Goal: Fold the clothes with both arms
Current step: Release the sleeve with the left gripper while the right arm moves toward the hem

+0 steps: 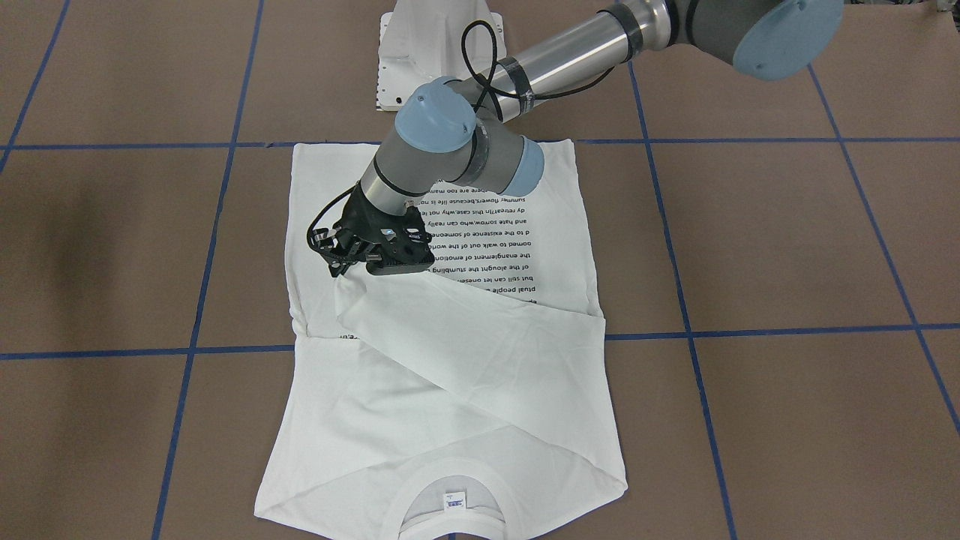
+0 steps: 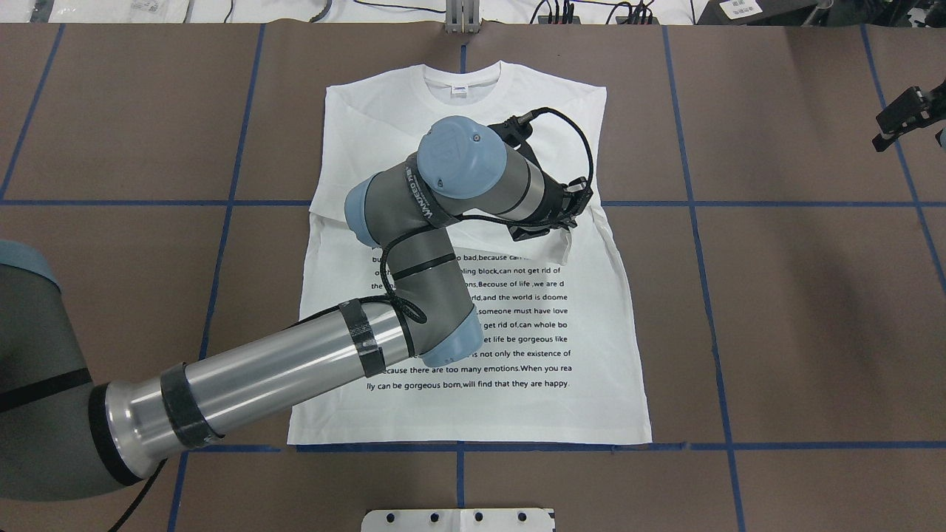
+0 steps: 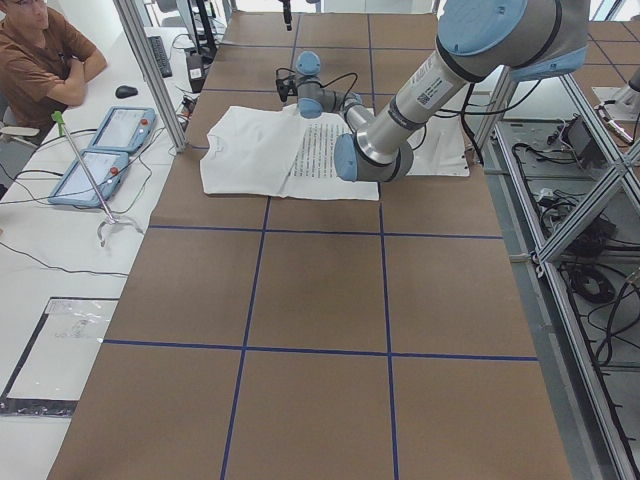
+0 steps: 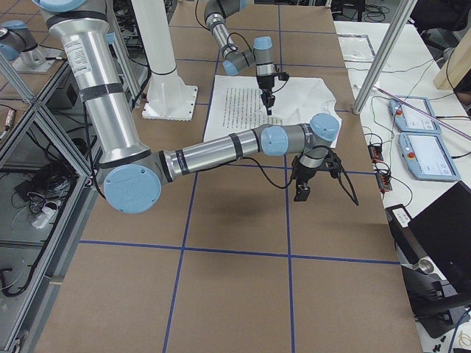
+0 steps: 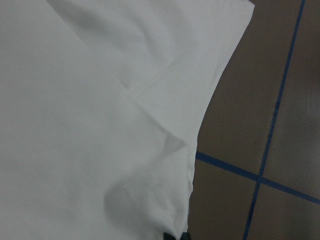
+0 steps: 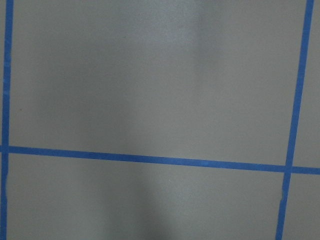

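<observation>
The white long-sleeved T-shirt [image 2: 517, 347] lies flat on the brown table, text block [image 2: 521, 325] up. Its collar [image 2: 462, 74] and neck label [image 2: 460, 89] are on the side far from the robot. One sleeve [image 1: 480, 330] is folded diagonally across the chest. My left arm reaches over the shirt. Its gripper [image 1: 341, 266] points down at that sleeve's end and looks shut on it, as also shows from overhead [image 2: 558, 233]. The left wrist view shows only white cloth [image 5: 75, 125] and table. My right gripper [image 2: 887, 129] hovers off the shirt over bare table; I cannot tell how its jaws stand.
The table is brown with a blue tape grid [image 1: 750, 330]. The white pedestal base [image 1: 435, 52] stands at the robot's side of the shirt. An operator [image 3: 40, 60] sits beyond the table's far side, by two tablets [image 3: 110, 150] and a frame post [image 3: 150, 70].
</observation>
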Tool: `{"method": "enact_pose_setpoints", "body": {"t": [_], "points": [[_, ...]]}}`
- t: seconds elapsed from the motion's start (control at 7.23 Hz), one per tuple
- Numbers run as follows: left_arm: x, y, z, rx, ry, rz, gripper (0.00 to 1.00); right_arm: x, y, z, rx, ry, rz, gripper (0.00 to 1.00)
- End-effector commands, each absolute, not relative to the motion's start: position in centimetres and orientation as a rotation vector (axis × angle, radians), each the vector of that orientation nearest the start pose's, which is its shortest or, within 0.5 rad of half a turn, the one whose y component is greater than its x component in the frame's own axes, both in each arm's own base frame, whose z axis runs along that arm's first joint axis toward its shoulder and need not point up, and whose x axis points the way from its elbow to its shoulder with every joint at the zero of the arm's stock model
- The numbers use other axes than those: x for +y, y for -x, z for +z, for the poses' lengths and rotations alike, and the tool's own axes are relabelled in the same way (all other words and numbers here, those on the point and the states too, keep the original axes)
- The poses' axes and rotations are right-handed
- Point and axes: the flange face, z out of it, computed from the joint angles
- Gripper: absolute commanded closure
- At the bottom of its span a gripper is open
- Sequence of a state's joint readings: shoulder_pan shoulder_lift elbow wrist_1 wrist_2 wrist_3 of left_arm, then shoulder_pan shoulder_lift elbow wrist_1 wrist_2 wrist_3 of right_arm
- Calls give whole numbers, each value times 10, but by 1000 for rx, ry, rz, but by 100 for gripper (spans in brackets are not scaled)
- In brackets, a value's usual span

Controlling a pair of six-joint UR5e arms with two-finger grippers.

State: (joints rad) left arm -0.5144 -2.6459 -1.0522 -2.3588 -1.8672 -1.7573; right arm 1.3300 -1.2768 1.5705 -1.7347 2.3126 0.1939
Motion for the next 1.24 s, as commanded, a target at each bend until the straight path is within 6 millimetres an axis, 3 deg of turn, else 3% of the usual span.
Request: {"method": "enact_pose_setpoints", "body": {"t": [0.0,0.28,0.55,0.69,0.83,0.97,1.11], "points": [[-491,-671,85,1356,-4,-392,0,-606,82,511,-773,34,-91,0],[-494,-668,84,1357,-37,-359,0,-607,85,504,-800,29,-99,0],[-503,-659,83,1353,-45,-370,1,-598,95,483,-847,-1,-89,0],[-510,-649,90,1328,-44,-385,1,-581,136,470,-867,-10,-66,0],[-504,-633,108,1286,-58,-366,1,-567,185,447,-881,-51,9,0],[-491,-606,125,1228,-88,-324,1,-533,227,446,-901,-46,58,0],[-479,-581,139,1167,-104,-293,1,-499,253,441,-898,-58,63,0]]}}
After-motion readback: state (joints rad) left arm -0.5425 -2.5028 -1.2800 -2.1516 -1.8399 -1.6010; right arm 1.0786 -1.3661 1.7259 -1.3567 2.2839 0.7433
